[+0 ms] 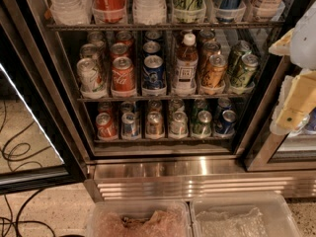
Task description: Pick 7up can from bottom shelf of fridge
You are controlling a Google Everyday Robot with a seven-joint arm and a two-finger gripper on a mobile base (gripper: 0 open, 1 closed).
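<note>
The fridge (163,174) stands with its glass door swung open to the left. Its bottom shelf (163,138) holds a row of short cans. The 7up can (178,124), pale silvery-white with a silver lid, stands fourth from the left in the front row. A darker green can (202,124) is to its right and a blue can (226,122) further right. An orange-brown can (154,124) is to its left. My gripper (294,107), pale yellow and white, hangs at the right edge in front of the door frame, outside the fridge, well right of the 7up can and higher in the picture than it.
The rack above holds taller cans and a brown bottle (185,65). The open glass door (29,147) is at the left, with black cables (17,152) on the floor. Two clear plastic bins (140,220) (242,216) sit in front of the ribbed steel base.
</note>
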